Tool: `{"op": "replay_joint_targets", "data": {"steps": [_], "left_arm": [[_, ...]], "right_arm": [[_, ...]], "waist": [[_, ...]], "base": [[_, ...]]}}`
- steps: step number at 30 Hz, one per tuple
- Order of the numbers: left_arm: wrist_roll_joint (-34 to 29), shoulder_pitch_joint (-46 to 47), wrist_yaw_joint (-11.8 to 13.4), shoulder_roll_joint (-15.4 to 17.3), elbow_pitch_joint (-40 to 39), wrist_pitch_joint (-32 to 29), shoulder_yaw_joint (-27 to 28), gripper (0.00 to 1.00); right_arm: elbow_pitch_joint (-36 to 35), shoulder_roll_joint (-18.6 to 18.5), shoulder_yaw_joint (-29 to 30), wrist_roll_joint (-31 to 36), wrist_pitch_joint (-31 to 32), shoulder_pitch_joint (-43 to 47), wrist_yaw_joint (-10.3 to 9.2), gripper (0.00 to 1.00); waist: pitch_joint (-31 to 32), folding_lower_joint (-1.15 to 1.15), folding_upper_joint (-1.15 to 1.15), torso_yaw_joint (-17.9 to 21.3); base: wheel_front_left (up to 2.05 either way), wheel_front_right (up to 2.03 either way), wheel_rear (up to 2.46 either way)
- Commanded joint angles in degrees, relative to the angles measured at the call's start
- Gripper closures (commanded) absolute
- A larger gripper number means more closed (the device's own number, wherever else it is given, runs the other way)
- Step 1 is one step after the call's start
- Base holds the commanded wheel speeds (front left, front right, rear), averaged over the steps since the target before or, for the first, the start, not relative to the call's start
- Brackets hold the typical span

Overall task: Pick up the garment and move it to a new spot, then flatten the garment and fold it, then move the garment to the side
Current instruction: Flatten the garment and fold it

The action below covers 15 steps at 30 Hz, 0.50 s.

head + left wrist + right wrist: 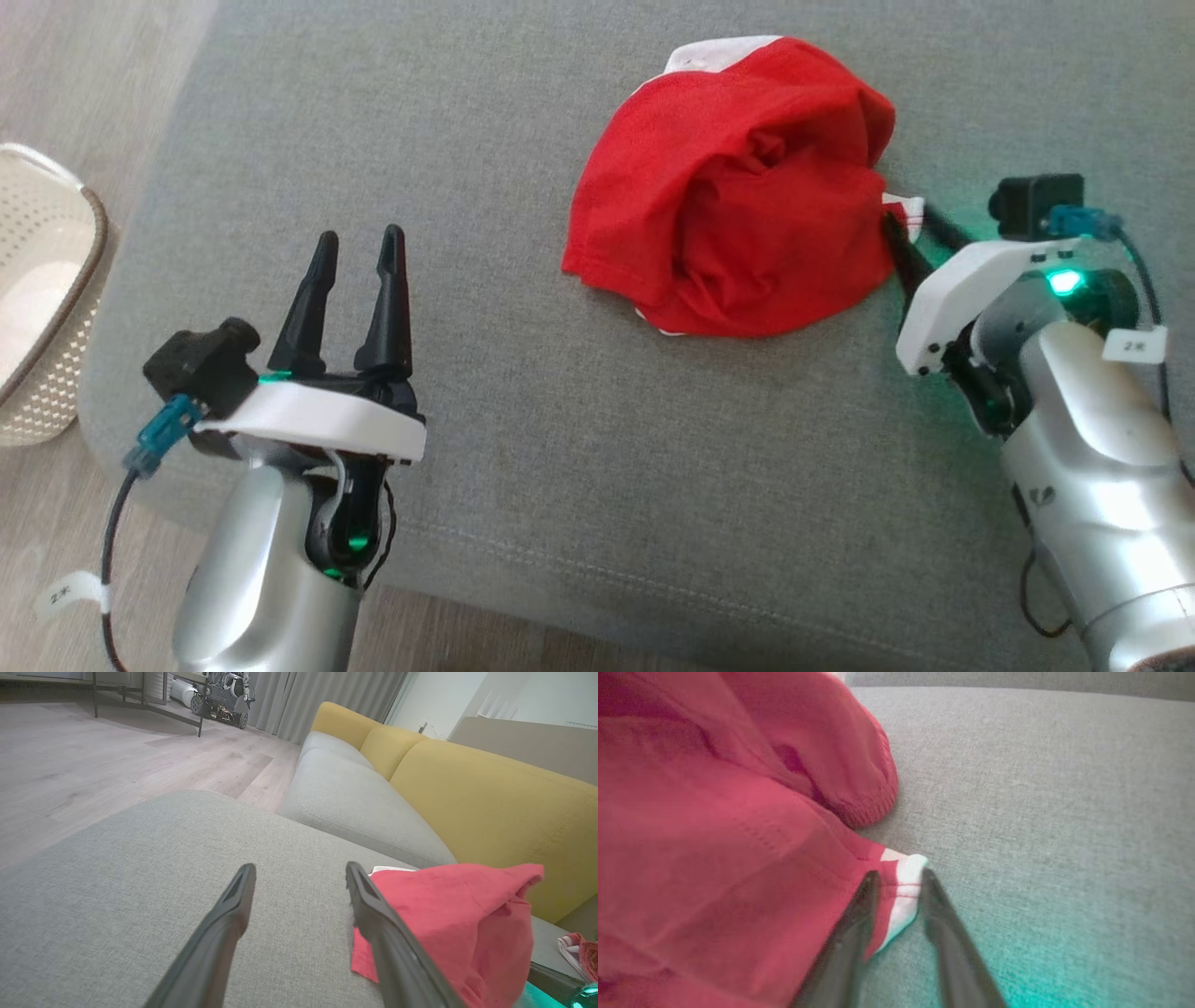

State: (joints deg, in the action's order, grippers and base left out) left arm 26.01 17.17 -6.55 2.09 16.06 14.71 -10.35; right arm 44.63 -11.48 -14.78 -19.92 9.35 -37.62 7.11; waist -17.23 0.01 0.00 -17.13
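Note:
The garment (738,187) is red with white trim and lies crumpled in a heap on the grey cushion (560,467), at the far middle. My right gripper (904,215) is at the heap's right edge. In the right wrist view the right gripper (899,873) has its two fingers apart on either side of a white-trimmed corner of the garment (714,835). My left gripper (359,235) stands open over bare cushion, well to the left of the heap. The left wrist view shows the left gripper (300,868) holding nothing, with the garment (458,914) to its right.
A pale woven basket (37,280) stands on the wooden floor off the cushion's left edge. The yellow sofa back (490,802) rises behind the garment, with more grey seat (355,807) beyond it. The cushion's front edge is close to both arms.

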Motion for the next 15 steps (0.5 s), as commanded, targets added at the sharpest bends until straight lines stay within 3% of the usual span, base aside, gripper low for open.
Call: {"op": "replay_joint_targets", "data": {"steps": [1, 8, 15], "left_arm": [[0.24, 2.09, -0.07, 0.8, -1.35, 0.29, 1.75, 0.0], [0.07, 1.0, 0.34, 0.79, -0.57, 0.29, 1.37, 0.0], [0.36, -1.52, 1.18, 0.79, -0.43, 0.29, 0.29, 0.0]], "right_arm": [[-1.19, 0.01, -2.55, -1.12, -1.46, -0.71, 0.37, 1.0], [-4.35, -3.35, -5.24, -0.07, -9.57, -3.06, 0.37, 1.0], [-10.32, -6.28, -0.34, 4.14, -12.85, -7.52, 0.37, 1.0]], "waist": [[0.61, -0.01, 0.0, 0.29], [4.69, -0.01, 0.0, 1.94], [10.02, -0.01, 0.0, 3.57]], "base": [[0.0, 0.0, 0.0], [0.0, 0.0, 0.0], [0.0, 0.0, 0.0]]}}
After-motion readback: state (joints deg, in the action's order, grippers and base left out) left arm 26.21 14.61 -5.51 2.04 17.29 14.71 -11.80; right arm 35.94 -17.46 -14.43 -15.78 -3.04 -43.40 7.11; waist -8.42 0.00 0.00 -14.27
